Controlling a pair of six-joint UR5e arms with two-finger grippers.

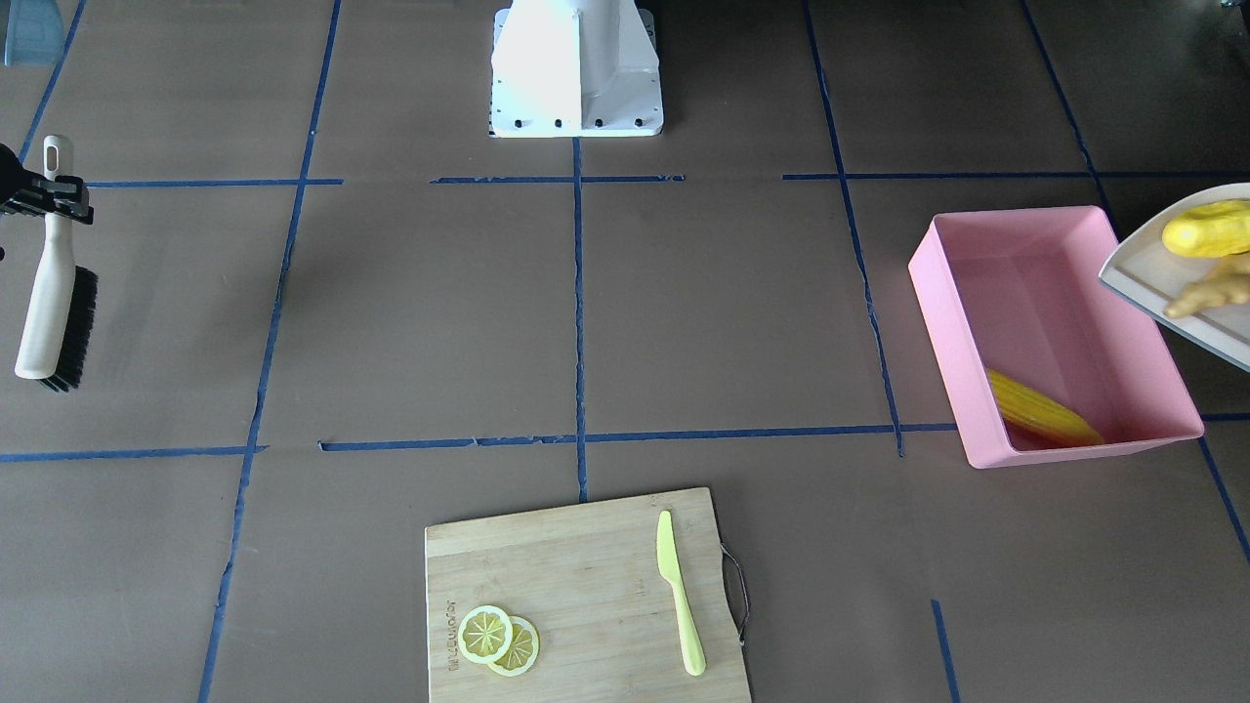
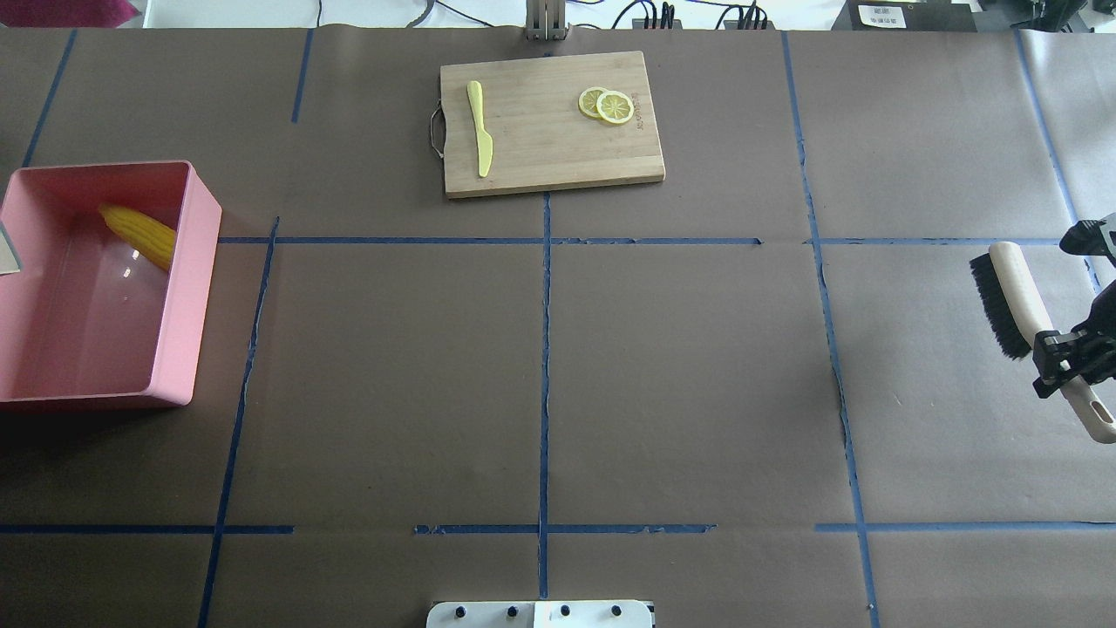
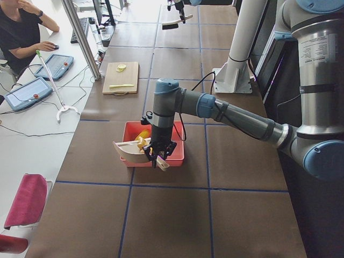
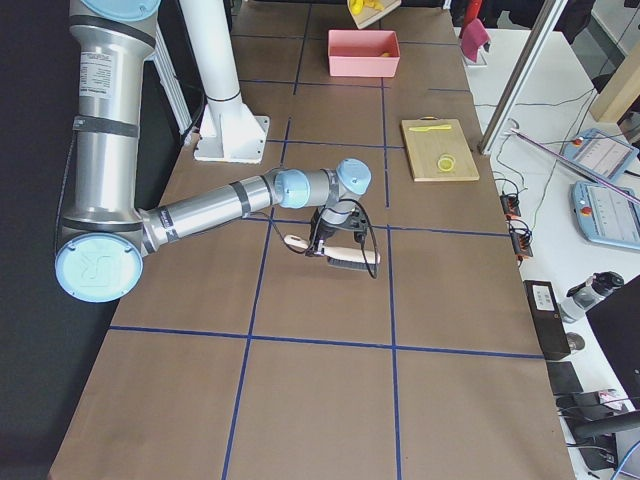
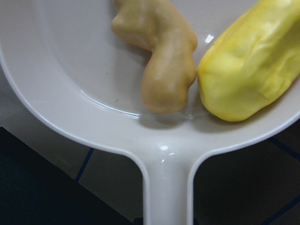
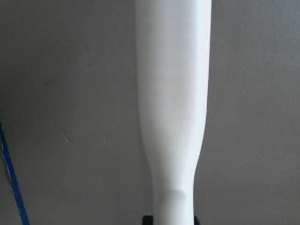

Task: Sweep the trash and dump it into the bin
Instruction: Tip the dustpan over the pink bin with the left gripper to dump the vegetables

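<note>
While the corn cob point(image 1: 1040, 412) already lies inside the pink bin point(image 1: 939, 322), in the corner toward your side of the table, the other two pieces of trash are not in it. You can see the yellow potato-like lump point(image 5: 248, 70) and the tan ginger root point(image 5: 164, 65) touching each other in the cream dustpan point(image 1: 1138, 278), close to where its handle begins. That dustpan hangs tilted in the air over the bin's edge, at the end of the left arm. You see the left gripper point(image 3: 157, 159) only from the table's end, with its jaws closed on the handle.

On the other side of the table, well apart from the bin, the right gripper point(image 2: 1065, 362) is clenched on the pale handle of the black-bristled brush point(image 2: 1016, 292). I cannot tell whether the bristles touch the paper.

Near your edge, the bamboo cutting board point(image 1: 586, 586) carries two overlapping lemon slices point(image 1: 498, 640) and a light green knife point(image 1: 677, 591), apart from each other.
</note>
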